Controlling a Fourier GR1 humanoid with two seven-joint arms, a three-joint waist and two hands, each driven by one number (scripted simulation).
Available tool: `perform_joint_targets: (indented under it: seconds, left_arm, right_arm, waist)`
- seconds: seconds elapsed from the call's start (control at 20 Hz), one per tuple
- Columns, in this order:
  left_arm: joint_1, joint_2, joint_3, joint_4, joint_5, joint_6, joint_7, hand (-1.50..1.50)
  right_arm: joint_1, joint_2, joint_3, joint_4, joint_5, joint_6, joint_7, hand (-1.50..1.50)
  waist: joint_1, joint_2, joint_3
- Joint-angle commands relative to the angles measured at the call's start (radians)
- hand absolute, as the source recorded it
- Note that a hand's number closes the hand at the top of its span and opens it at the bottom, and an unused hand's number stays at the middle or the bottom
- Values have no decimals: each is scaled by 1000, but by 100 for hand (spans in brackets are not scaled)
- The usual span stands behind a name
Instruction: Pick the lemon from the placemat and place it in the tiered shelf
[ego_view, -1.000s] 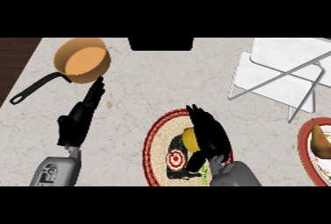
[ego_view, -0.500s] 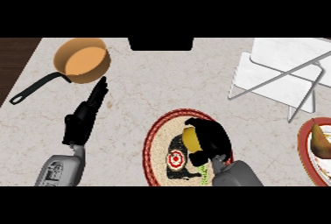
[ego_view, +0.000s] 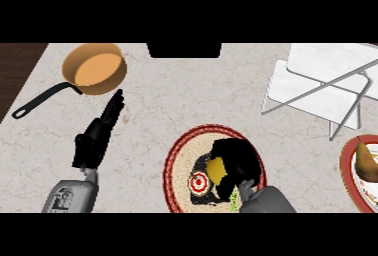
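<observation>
Lower centre of frame, over the round red-rimmed placemat (ego_view: 183, 155): one lemon (ego_view: 216, 170), plain yellow, partly hidden, my right hand (ego_view: 240, 157) curled round it. Left of frame: my left hand (ego_view: 92, 142), stretched out straight.

The counter (ego_view: 184, 95) is viewed from the head, steeply from above and fairly near; one view is given.

Lemon (ego_view: 216, 170): yellow. Right hand (ego_view: 238, 157) and left hand (ego_view: 96, 140): black. Placemat (ego_view: 184, 155): beige weave, dark red rim, black centre with a red-and-white target motif. Pan (ego_view: 94, 67): orange-copper, black handle. Tiered shelf (ego_view: 325, 57): white, grey frame. Counter (ego_view: 192, 100): pale veined marble.
</observation>
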Motion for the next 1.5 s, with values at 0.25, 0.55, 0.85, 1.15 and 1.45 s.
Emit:
perform_joint_targets:
  seconds: [0.25,0.55,0.85,1.15,1.45]
  left_arm:
    - [-15,-10,-13,-14,0,-5,15,0]
    - [-42,-7,-9,22,-6,-8,15,0]
    - [29,-5,-5,8,3,-11,-26,0]
    - [-3,-4,-9,-7,-10,-3,14,0]
    - [-8,12,9,-18,14,-24,40,0]
  right_arm:
    - [-174,23,61,73,-68,-325,609,150]
    - [-307,23,152,73,-72,-579,710,150]
    - [-420,23,119,-50,49,-636,763,150]
    - [-483,23,92,-84,203,-620,875,150]
    - [-577,23,-6,-156,364,-403,921,150]
  waist:
    - [30,3,0]
    - [29,3,0]
    - [12,-7,-1]
    - [2,-10,-1]
    - [-8,-14,-2]
